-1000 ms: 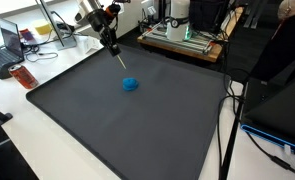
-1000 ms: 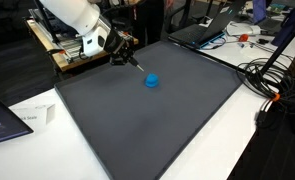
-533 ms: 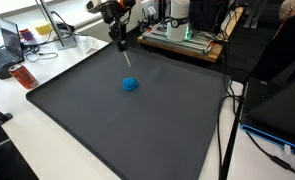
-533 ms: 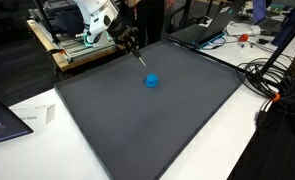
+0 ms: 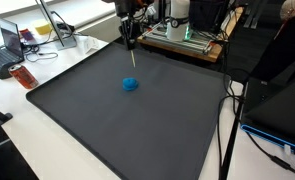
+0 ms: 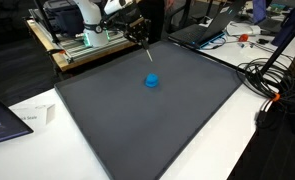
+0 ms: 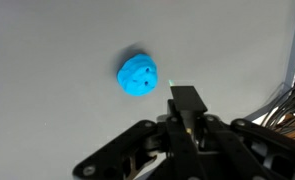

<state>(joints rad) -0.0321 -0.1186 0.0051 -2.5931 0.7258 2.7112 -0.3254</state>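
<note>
While the gripper hangs above the far part of the dark mat, its jaws are pinched narrow on a thin stick, pale and slightly tilted, which points down from the fingers toward the mat; whether its lower tip touches the surface cannot be told. Both exterior views show a small blue lump lying on the mat, near the stick's tip but apart from it, toward the middle of the mat. From the wrist view the blue lump is rounded, with small dents on top, and sits up and to the side of the closed fingers. Beyond the mat the white table carries cables and a laptop
</note>
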